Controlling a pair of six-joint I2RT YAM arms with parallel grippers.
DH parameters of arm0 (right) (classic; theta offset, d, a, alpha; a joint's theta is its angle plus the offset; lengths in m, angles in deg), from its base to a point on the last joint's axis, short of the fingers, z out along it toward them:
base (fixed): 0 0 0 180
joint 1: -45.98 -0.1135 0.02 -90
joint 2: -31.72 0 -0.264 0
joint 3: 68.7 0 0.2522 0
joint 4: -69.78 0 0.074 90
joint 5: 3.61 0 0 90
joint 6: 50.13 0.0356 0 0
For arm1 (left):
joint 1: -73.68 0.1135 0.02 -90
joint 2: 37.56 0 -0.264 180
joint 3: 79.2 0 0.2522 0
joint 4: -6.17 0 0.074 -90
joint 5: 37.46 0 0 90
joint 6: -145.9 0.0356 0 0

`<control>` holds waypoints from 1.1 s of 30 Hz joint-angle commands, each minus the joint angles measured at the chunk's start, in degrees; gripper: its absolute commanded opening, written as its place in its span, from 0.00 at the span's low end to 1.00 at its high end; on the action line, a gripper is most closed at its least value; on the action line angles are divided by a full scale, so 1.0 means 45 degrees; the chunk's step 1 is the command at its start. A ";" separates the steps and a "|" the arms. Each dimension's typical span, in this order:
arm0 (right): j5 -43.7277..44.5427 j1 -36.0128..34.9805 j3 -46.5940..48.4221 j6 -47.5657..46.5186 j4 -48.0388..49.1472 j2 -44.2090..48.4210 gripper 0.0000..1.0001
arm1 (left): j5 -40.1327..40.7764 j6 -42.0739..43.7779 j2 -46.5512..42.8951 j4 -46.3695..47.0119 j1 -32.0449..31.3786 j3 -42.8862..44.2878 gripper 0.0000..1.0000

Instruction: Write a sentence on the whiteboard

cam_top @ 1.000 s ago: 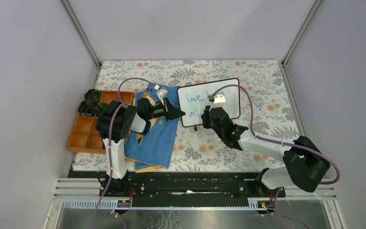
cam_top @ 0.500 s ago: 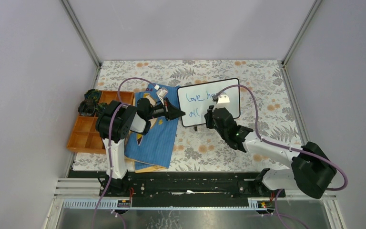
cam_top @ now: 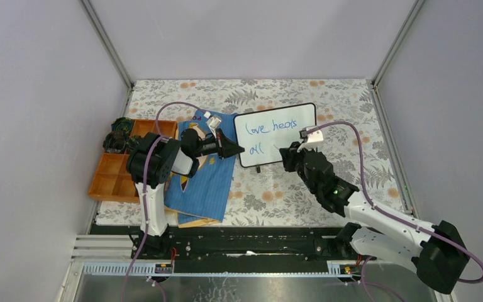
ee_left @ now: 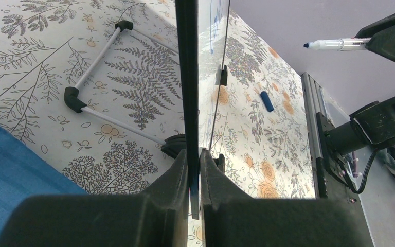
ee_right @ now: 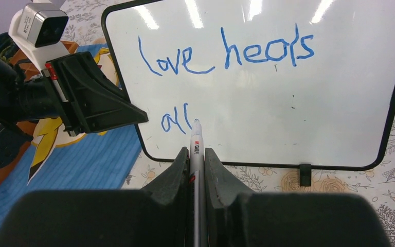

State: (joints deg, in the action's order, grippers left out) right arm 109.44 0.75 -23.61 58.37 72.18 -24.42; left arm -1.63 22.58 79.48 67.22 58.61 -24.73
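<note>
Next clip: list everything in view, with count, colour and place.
whiteboard: 1, white, black frame, standing mid-table
sentence: 1, blue, "love heals" above "all" on the board
marker: 1, white with blue tip, tip by "all"
small cylinder: 1, blue, on the table on the board's written side; perhaps a cap
cloth: 1, blue, flat, left of the board
tray: 1, orange, table's left edge
dark items: count unclear, tray's far end
table cover: 1, grey-orange floral
left gripper: black, shut on the board's edge
right gripper: black, shut on the marker
</note>
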 commanded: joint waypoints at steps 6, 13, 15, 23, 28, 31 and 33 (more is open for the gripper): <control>0.1452 -0.1571 -0.0076 -0.1455 0.1479 0.0406 0.00 | 0.0925 0.1311 0.0563 -0.2422 -0.0069 -0.0042 0.00; 0.2689 -0.2970 0.0948 -0.2441 0.2247 -0.1097 0.00 | 0.0915 0.1312 0.0575 -0.2405 -0.0069 -0.0042 0.00; 0.3359 -0.2975 0.1193 -0.2534 0.2261 -0.1570 0.00 | 0.0906 0.1311 0.0574 -0.2405 -0.0064 -0.0042 0.00; 0.5296 -0.2717 0.0340 -0.0543 0.2162 -0.2534 0.00 | 0.0925 0.1311 0.0573 -0.2387 -0.0048 -0.0046 0.00; 0.4615 -0.2181 -0.0281 0.0615 0.1652 -0.2042 0.00 | 0.0927 0.1311 0.0565 -0.2312 -0.0049 -0.0096 0.00; 0.4185 -0.1866 -0.0589 0.0905 0.1483 -0.1628 0.00 | 0.0906 0.1311 0.0574 -0.2288 -0.0045 -0.0079 0.00; 0.3854 -0.1632 -0.0714 0.1053 0.1330 -0.1416 0.00 | 0.0886 0.1311 0.0583 -0.2288 -0.0040 -0.0066 0.00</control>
State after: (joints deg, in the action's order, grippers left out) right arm 128.35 -8.37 -26.26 59.23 77.65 -33.94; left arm -2.16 22.65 79.45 66.39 58.61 -24.29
